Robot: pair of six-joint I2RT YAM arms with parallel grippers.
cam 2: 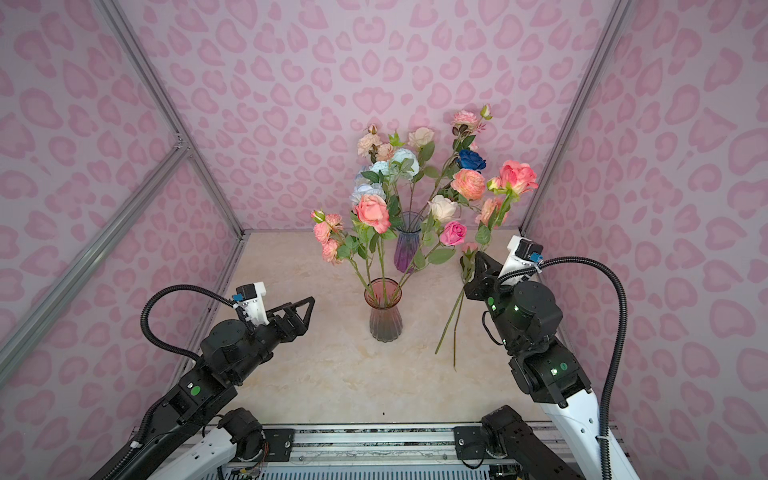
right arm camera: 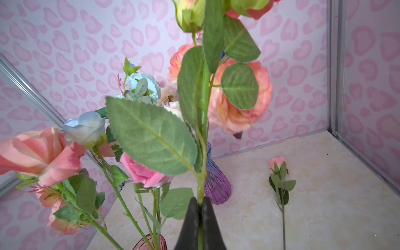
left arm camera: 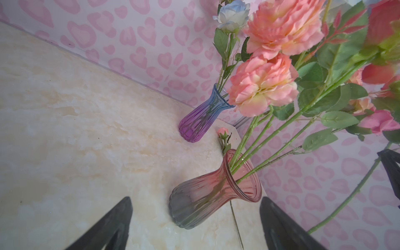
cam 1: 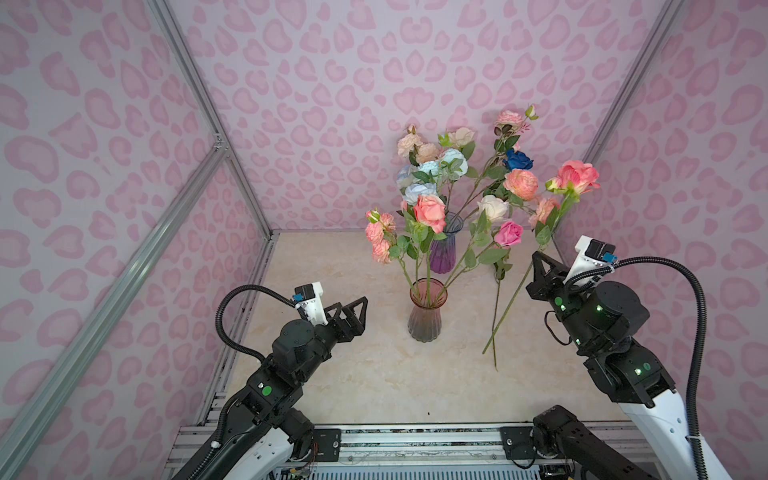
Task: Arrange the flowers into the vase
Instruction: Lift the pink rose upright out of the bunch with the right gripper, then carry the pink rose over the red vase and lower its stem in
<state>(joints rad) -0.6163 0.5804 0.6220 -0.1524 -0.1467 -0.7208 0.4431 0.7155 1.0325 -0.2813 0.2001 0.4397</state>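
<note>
A pink-to-grey glass vase (cam 1: 427,311) (left arm camera: 207,197) stands mid-table with several pink and peach flowers (cam 1: 430,212) in it. Behind it a blue-to-purple vase (cam 1: 444,249) (right arm camera: 217,186) holds pale blue, cream, peach and deep blue flowers (cam 1: 440,164). My right gripper (cam 1: 537,257) (right arm camera: 200,200) is shut on the green stem of a peach-pink rose (cam 1: 578,176) (right arm camera: 204,97), raised and tilted, its stem end well above the table. A small pink bud flower (right arm camera: 278,162) lies on the table. My left gripper (cam 1: 360,307) (left arm camera: 194,198) is open and empty, left of the pink vase.
The marble tabletop (cam 1: 332,374) is boxed in by pink heart-patterned walls (cam 1: 332,104) and aluminium frame posts (cam 1: 208,124). A metal rail (cam 1: 415,440) with both arm bases runs along the front edge. The lying flower's stem (cam 1: 495,332) reaches toward the front.
</note>
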